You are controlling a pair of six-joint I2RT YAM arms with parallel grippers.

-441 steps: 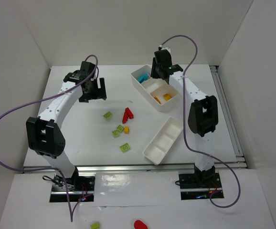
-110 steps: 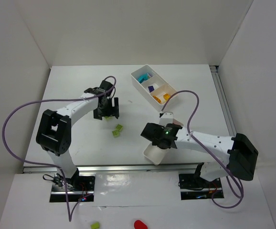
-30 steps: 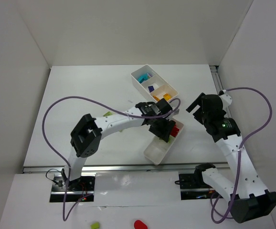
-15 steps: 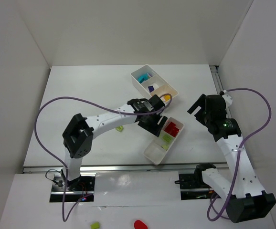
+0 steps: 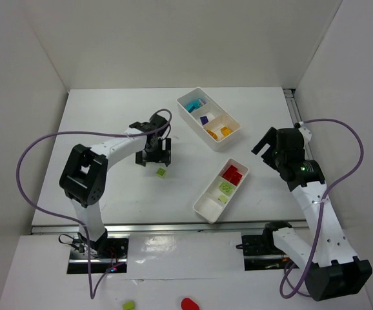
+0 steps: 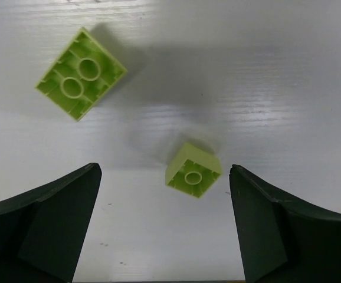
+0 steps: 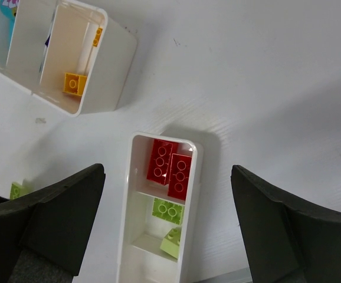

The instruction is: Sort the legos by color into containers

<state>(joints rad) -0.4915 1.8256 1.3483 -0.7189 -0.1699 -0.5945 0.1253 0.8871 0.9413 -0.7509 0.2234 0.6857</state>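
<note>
Two lime-green plastic bricks lie on the white table [image 6: 288, 53]: small brick [image 6: 193, 170] below the left gripper [image 6: 164, 174], jaws spread, larger upturned brick [image 6: 81, 73] beside it; pick-up stage, next probably descent and closure.

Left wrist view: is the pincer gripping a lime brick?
No: the left pincer stands open, and the big lime brick and the small lime brick lie untouched on the table.
</note>
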